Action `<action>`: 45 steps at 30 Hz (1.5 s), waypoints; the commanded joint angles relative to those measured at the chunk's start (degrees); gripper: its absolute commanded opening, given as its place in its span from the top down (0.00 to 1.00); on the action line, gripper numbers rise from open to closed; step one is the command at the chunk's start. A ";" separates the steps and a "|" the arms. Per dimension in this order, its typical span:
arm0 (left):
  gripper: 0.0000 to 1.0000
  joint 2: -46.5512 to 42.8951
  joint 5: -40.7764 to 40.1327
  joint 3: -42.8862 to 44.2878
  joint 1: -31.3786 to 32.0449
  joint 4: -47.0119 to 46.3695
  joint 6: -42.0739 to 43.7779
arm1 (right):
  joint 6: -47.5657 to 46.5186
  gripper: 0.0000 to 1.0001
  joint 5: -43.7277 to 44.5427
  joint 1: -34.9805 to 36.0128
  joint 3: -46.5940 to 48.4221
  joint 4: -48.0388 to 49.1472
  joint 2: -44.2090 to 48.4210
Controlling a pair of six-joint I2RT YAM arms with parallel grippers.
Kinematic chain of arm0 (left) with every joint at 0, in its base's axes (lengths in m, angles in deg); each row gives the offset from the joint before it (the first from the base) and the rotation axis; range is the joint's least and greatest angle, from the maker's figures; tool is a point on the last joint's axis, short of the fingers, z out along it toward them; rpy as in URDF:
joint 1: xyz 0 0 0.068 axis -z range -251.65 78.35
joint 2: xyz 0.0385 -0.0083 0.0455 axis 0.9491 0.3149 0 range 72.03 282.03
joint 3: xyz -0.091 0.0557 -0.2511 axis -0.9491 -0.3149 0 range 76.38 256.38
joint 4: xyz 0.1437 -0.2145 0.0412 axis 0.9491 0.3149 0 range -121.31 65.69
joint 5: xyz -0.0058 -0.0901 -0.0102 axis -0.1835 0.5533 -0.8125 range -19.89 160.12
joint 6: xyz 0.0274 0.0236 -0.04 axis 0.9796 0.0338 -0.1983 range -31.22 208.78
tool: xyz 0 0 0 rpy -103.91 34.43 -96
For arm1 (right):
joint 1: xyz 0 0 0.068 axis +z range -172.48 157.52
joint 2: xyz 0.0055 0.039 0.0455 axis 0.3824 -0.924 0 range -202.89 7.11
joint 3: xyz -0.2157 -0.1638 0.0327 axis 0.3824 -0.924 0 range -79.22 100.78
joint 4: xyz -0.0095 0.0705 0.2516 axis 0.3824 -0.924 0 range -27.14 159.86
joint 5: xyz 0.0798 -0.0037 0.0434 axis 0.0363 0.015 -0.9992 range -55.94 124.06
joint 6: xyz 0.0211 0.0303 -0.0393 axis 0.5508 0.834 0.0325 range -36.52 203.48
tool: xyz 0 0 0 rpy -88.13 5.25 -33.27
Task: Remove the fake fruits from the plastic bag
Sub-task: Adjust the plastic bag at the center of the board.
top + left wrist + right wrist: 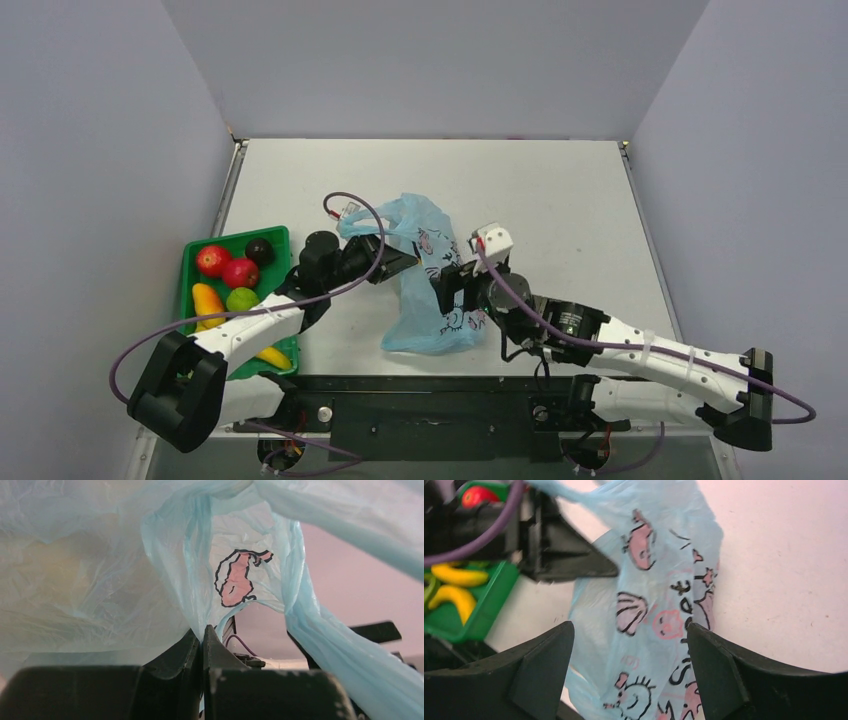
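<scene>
The light-blue plastic bag with pink and dark figures lies crumpled mid-table. My left gripper is shut on a fold of its film at the bag's left side; the wrist view shows the fingers closed on the film. My right gripper is open and empty just above the bag, its jaws wide on either side of the printed film. A faint yellowish shape shows through the film; I cannot tell what it is. A dark round fruit and a green one lie in the tray.
A green tray stands at the left edge with red apples, a yellow-orange piece and a banana. The tray's corner is near the left gripper. Grey walls enclose the table.
</scene>
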 commanded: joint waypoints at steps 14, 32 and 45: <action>1.00 -4.79 -0.03 -3.33 -0.36 -1.18 0.37 | 14.00 0.38 -1.79 -11.80 8.67 -5.54 -22.54; 1.00 -22.67 1.06 -13.64 -7.17 15.71 6.70 | 5.38 1.00 11.42 -25.49 13.56 -11.03 -21.54; 1.00 -39.94 3.48 -19.00 -11.48 28.85 7.11 | -3.48 1.00 12.81 -31.19 28.00 -10.71 -27.47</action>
